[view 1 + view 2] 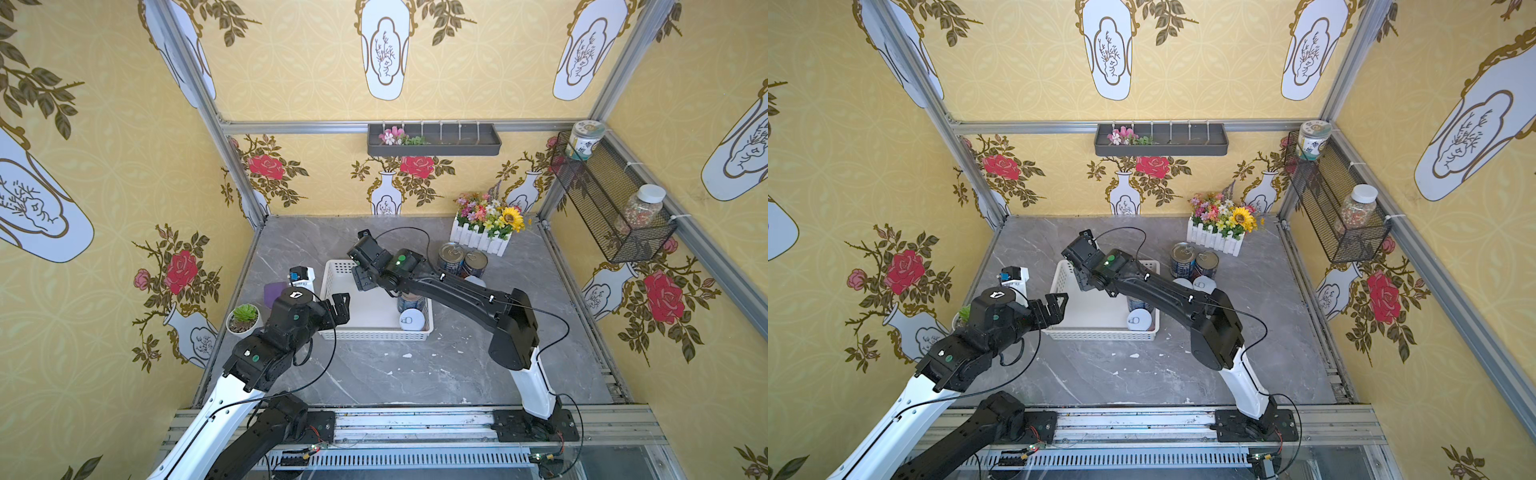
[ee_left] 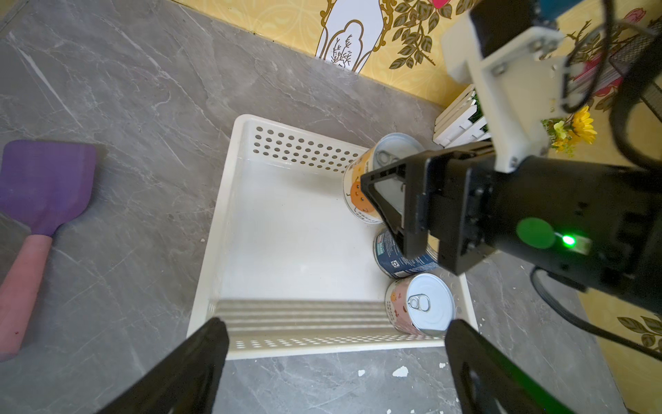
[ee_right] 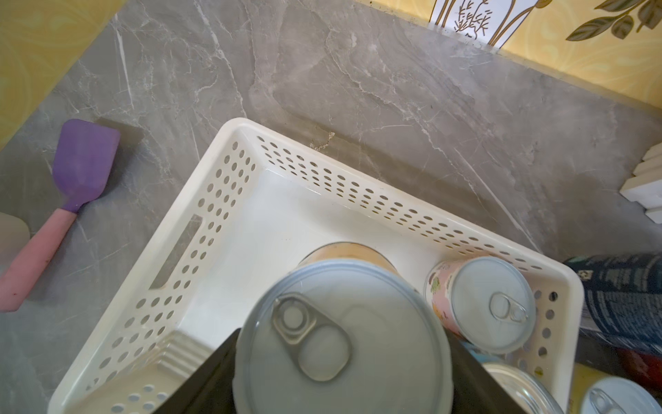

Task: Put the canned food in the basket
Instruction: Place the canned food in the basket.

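In a top view my left gripper (image 1: 340,306) hangs open and empty at the basket (image 1: 329,279)'s corner, clear of the drop. Left wrist view: a pink can (image 2: 430,304) and a blue can (image 2: 390,256) sit along one wall. Right wrist view: my right gripper (image 3: 340,376) clamps a yellow can (image 3: 358,304) above the free floor.

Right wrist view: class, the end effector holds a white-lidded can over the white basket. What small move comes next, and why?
Probably lower the yellow-sided can straight down: the right end effector grips it over bare basket floor, beside the pink can.
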Available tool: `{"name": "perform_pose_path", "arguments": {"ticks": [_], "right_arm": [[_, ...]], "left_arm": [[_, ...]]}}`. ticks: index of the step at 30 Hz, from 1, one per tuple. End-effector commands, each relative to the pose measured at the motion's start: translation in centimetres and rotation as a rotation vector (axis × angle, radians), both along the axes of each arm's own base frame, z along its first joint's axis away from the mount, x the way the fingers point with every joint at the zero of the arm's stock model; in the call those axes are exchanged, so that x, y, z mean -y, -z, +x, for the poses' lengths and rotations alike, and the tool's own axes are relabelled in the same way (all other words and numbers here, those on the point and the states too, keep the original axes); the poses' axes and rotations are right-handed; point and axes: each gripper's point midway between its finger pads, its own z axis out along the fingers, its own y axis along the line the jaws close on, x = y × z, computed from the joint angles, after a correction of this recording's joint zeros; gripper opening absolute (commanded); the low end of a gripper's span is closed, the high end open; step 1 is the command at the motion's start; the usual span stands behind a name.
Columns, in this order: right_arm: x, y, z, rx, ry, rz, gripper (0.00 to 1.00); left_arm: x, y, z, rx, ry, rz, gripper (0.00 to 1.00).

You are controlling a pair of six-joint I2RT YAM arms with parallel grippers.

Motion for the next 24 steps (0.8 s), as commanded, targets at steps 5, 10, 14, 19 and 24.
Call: {"name": "perform_pose_path", "arguments": {"ticks": [5,10,14,19,24], "right_arm": [[0.7,2.3,3.2,-0.023,0.007,-0.014,0.66],[1.4,4.6,4.4,-0.046,0.018,-0.045,0.66],[2.5,6.6,5.2,-0.073,0.036,-0.055,0.66],[3.5,8.2,5.9,-0.101,0.054,-0.051,0.66],[3.5,9.4,6.4,-0.119,0.055,-0.052,0.66]], "left_arm": [[0.0,-0.2,0.5,0.014,0.009,-0.013,1.0],[-0.1,-0.6,0.4,0.028,0.007,-0.023,1.0],[-1.0,-0.9,0.5,0.041,-0.029,-0.027,1.0],[-1.0,-0.8,0.6,0.038,-0.031,-0.026,1.0],[-1.0,-0.9,0.6,0.039,-0.032,-0.026,1.0]]}}
